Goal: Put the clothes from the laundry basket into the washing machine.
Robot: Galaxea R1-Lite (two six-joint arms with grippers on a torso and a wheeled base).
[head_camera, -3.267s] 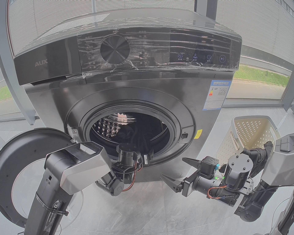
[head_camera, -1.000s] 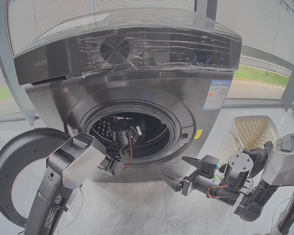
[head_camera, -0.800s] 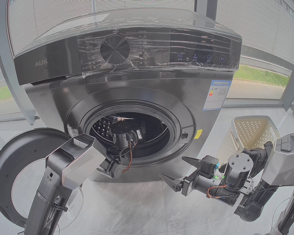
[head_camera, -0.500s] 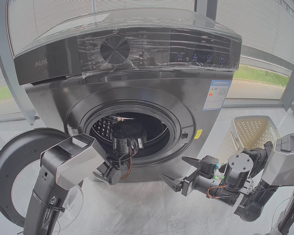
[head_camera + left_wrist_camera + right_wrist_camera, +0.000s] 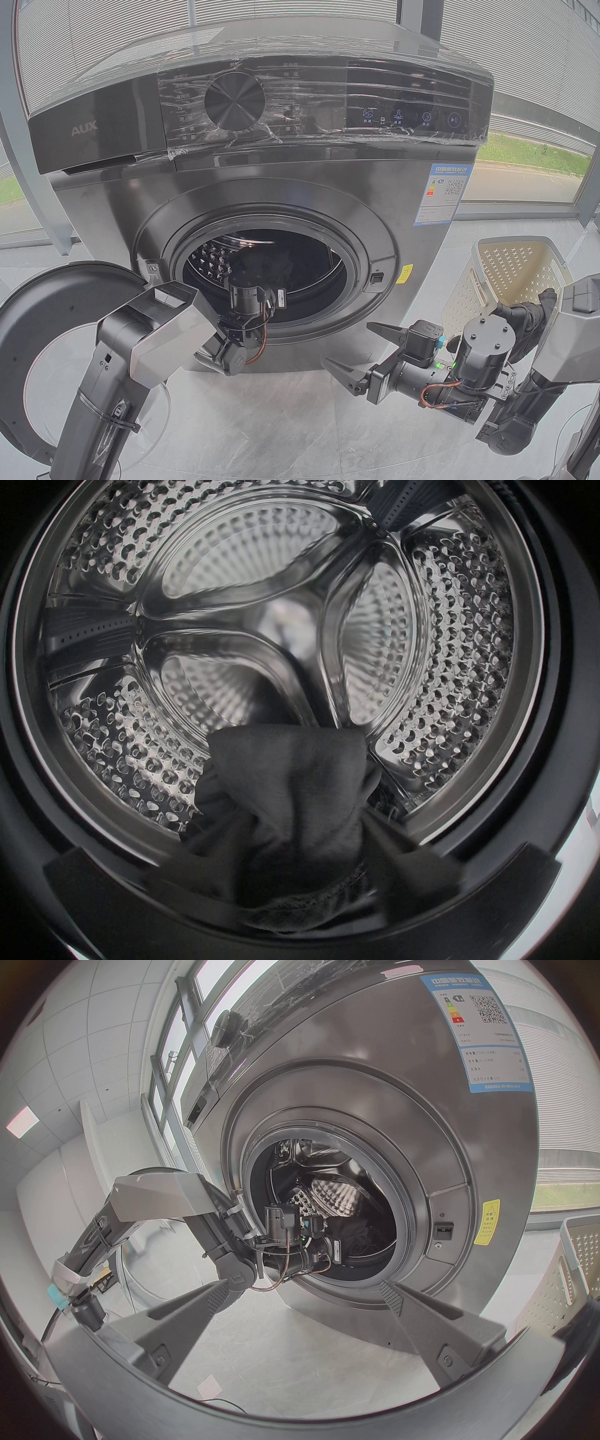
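The washing machine [image 5: 400, 206] stands with its round door swung out to the left. My left wrist [image 5: 247, 299] sits in the drum mouth. Inside the steel drum [image 5: 262, 567], my left gripper [image 5: 290, 836] is open, and a bunched dark garment [image 5: 287, 792] lies between its fingers at the drum's front lip. My right gripper [image 5: 347, 345] hangs open and holds nothing, low in front of the machine, right of the opening. The cream laundry basket [image 5: 500, 245] stands at the right, with another dark garment [image 5: 528, 315] draped over its near edge.
The open door [image 5: 56, 312] takes up the floor at the left, beside my left arm. Grey tiled floor [image 5: 281, 419] lies in front of the machine. Windows and a metal post [image 5: 25, 162] stand behind it.
My left arm pushed deeper into the drum, then drew back a little and sank lower. The right arm has hardly moved.
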